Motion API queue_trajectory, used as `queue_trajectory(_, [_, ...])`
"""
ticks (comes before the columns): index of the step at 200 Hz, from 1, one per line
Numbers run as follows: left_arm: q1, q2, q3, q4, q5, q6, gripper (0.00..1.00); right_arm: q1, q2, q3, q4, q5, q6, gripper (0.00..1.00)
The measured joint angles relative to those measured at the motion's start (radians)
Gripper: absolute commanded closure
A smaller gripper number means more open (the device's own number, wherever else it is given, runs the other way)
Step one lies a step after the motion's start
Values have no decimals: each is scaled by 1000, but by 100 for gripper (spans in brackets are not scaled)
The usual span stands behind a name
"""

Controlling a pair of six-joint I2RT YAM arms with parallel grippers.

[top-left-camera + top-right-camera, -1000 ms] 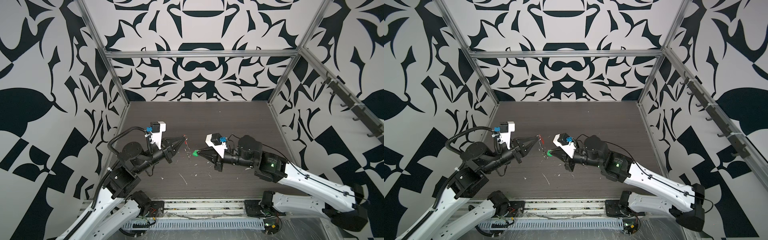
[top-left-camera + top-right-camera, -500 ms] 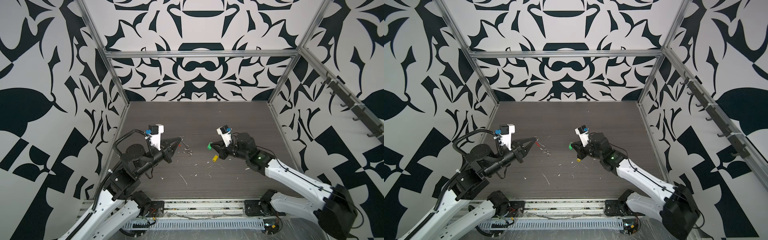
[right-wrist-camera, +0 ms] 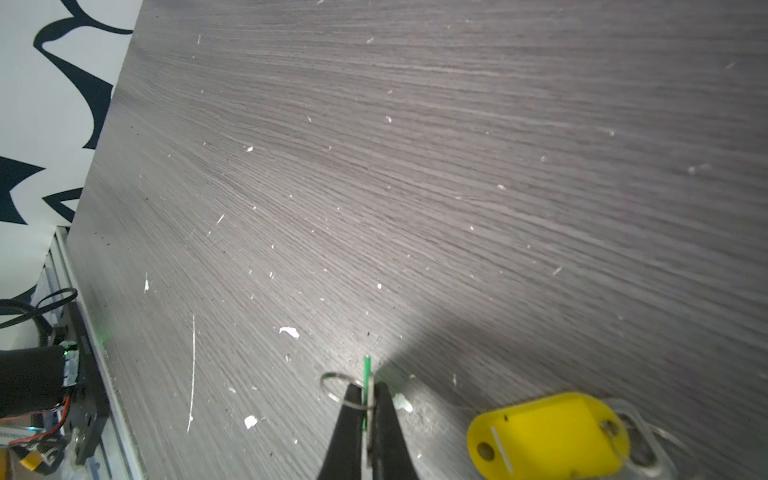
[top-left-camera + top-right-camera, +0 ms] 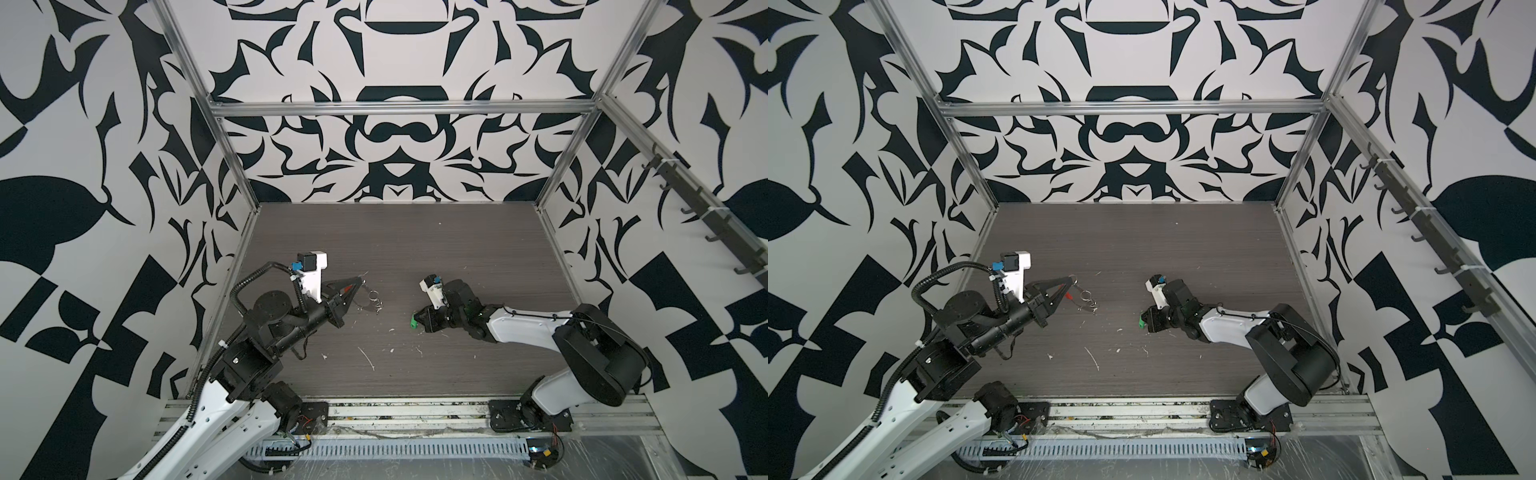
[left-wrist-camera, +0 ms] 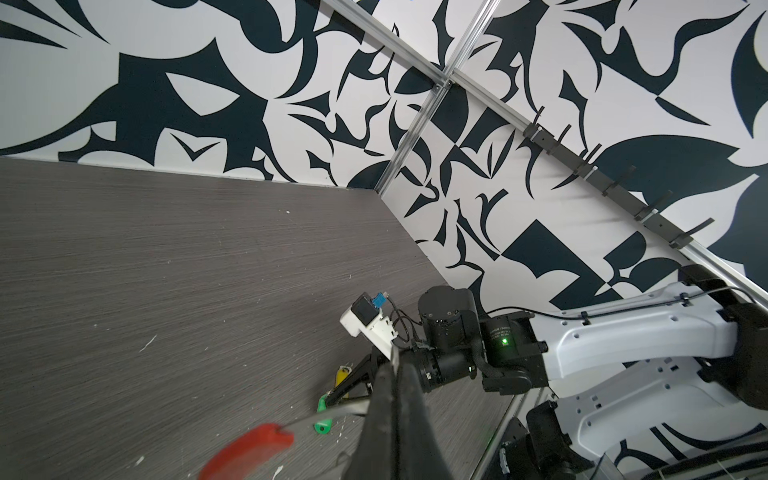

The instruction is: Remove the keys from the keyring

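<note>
While the left gripper [image 4: 360, 286] pinches the keyring [image 4: 374, 296] as anchor, the right gripper [image 3: 365, 401] clamps the green key [image 3: 367, 370] apart.

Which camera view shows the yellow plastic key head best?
The right wrist view: the yellow plastic key head is large and clear, lying on the grey wood-grain table. The left wrist view shows the key head small and distant. Neither top view shows it.

Both top views look down from high above the front edge at the whole desk [image 4: 415, 249]; the right wrist cam sits close, low over it, the left one looks across it from higher up.
</note>
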Motion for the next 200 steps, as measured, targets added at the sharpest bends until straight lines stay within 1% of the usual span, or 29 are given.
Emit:
queue_trajectory(37, [0,11,-7,11,0,-11,100,7,3,1,-1,22,5,64])
queue_trajectory(69, [0,17,-8,18,1,-16,100,12,-5,2,-26,63,-1,55])
queue_trajectory(104, [0,22,-8,26,1,-22,100,13,-79,7,-76,121,-9,54])
queue_trajectory(130, [0,27,-8,31,1,-26,100,14,-187,19,-114,152,-20,53])
queue_trajectory(151, [0,32,-8,32,1,-30,100,26,-273,58,-153,174,-36,53])
queue_trajectory(179, [0,35,-8,33,1,-34,100,75,-370,146,-203,199,-76,53])
queue_trajectory(200, [0,35,-8,39,1,-37,100,142,-420,218,-227,227,-116,53])
